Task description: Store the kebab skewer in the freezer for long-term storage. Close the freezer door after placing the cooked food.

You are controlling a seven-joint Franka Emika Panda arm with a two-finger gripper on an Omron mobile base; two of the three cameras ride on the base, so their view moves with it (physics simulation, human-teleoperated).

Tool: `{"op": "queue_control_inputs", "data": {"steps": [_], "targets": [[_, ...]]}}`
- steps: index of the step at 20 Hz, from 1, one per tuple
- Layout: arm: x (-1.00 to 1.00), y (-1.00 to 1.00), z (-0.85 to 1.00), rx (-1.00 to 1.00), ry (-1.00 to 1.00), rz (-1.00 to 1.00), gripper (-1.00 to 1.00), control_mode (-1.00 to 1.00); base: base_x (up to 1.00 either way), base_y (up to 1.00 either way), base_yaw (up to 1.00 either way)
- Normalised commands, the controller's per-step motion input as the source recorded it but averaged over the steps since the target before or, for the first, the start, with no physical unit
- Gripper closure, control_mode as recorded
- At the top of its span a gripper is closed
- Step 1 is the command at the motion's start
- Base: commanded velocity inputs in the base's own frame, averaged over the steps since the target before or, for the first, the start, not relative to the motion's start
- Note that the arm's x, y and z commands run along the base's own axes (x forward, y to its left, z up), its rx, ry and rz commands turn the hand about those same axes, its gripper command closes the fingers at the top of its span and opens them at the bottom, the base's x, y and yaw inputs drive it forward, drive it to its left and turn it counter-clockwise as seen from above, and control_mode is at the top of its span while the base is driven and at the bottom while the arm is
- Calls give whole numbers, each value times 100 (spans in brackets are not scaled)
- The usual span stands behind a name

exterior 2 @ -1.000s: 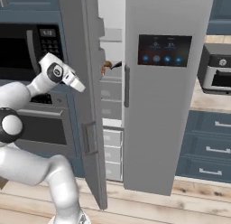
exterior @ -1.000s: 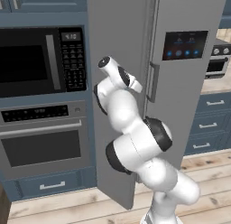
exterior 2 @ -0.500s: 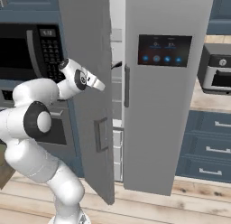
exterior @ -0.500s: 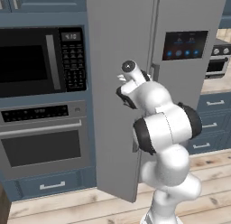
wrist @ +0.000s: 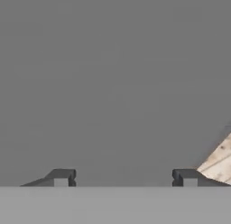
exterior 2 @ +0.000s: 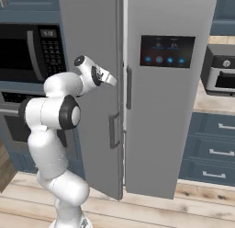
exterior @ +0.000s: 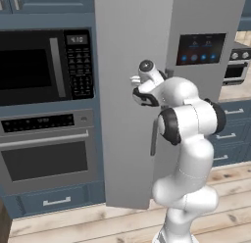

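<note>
Door panel matters most now: the freezer door (exterior 2: 94, 84) stands nearly shut, a narrow gap left along its free edge beside the door with the dark display (exterior 2: 167, 51). Its long axis runs vertical, and the gripper (wrist: 125, 178) faces the grey outer face squarely, jaws parted with nothing between them. The freezer (exterior 2: 123, 61) interior shows only as that pale slit, so the kebab skewer's place inside cannot be told. A final push inward looks enough.

The freezer door (exterior 2: 94, 84), a tall plain grey panel with a long vertical handle (exterior 2: 113, 130), stands nearly shut against the grey freezer (exterior 2: 123, 48), a narrow gap remaining.
</note>
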Motion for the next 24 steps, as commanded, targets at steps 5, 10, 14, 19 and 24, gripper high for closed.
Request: {"op": "queue_control_inputs", "data": {"steps": [5,10,14,19,24], "targets": [[66,-15,0,0,0,10,-100,-100,0,0,0],[24,-33,0,9,-8,27,-100,-100,0,0,0],[1,-31,0,9,-11,30,-100,-100,0,0,0],[32,-29,2,1,-1,21,-100,-100,0,0,0],[57,-12,18,-3,8,13,-100,-100,0,0,0]]}}
